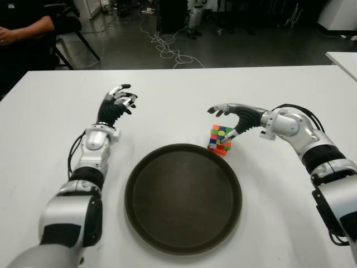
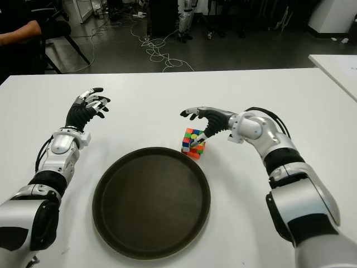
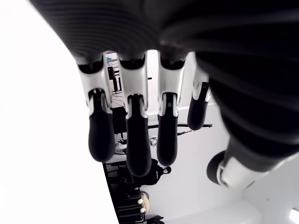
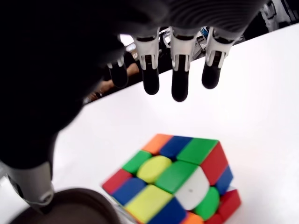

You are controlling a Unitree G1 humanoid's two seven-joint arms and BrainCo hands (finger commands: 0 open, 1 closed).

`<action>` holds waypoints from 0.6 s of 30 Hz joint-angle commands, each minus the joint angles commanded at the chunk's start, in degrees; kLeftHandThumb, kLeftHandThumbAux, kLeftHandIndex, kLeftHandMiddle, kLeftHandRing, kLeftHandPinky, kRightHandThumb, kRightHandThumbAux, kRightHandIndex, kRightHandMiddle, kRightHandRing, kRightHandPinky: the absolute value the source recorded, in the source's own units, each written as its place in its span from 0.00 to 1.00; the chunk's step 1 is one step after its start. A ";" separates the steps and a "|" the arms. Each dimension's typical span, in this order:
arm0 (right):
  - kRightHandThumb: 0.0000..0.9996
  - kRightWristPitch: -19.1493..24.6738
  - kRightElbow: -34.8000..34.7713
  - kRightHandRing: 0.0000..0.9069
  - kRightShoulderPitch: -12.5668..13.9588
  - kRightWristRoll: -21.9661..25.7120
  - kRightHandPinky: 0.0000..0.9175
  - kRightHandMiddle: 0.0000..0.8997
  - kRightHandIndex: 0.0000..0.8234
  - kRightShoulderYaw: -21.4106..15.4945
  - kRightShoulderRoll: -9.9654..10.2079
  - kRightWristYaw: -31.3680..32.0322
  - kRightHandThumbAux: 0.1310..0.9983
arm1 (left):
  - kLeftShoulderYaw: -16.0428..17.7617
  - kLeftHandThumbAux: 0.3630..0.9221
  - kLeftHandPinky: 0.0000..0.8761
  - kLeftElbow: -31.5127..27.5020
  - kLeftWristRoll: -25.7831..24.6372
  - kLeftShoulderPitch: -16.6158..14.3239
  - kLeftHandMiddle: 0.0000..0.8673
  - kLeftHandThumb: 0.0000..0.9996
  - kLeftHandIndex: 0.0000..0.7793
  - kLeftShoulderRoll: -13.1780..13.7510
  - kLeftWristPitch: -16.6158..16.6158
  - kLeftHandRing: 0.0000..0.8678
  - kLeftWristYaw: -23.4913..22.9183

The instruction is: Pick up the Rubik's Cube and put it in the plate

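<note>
The Rubik's Cube (image 1: 219, 138) stands on the white table, right against the far right rim of the round dark plate (image 1: 184, 195), which holds nothing. My right hand (image 1: 223, 120) hovers over the cube from the right. Its fingers (image 4: 180, 79) are stretched out above and beyond the cube (image 4: 173, 179), and the thumb reaches down beside the cube's near side. The hand is open and nothing is grasped. My left hand (image 1: 117, 103) shows left of the plate, fingers relaxed and holding nothing.
The white table (image 1: 279, 218) spreads wide on both sides of the plate. A person sits beyond the far left corner (image 1: 22, 28). Cables (image 1: 167, 50) lie on the dark floor behind. Another white table's corner (image 1: 343, 58) shows at the right.
</note>
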 joint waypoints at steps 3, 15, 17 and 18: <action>0.00 0.36 -0.15 0.21 -0.05 -0.70 0.27 0.17 0.11 0.60 0.10 -0.78 0.62 | -0.08 0.50 0.62 0.00 0.13 -0.04 0.45 0.32 0.29 0.00 0.05 0.56 0.22; 0.00 0.87 -0.90 0.23 -0.05 -2.30 0.32 0.18 0.11 2.40 0.31 -2.80 0.66 | 0.13 0.50 0.64 0.12 -0.06 -0.11 0.47 0.32 0.29 -0.10 0.17 0.57 0.27; 0.00 0.74 -0.83 0.24 -0.10 -2.51 0.33 0.18 0.11 2.74 0.37 -3.11 0.66 | 0.12 0.50 0.63 0.13 -0.05 -0.10 0.47 0.32 0.30 -0.10 0.17 0.57 0.26; 0.00 0.78 -0.80 0.24 -0.11 -2.76 0.33 0.18 0.11 3.04 0.48 -3.39 0.66 | 0.09 0.49 0.63 0.14 -0.01 -0.10 0.47 0.32 0.30 -0.10 0.12 0.57 0.28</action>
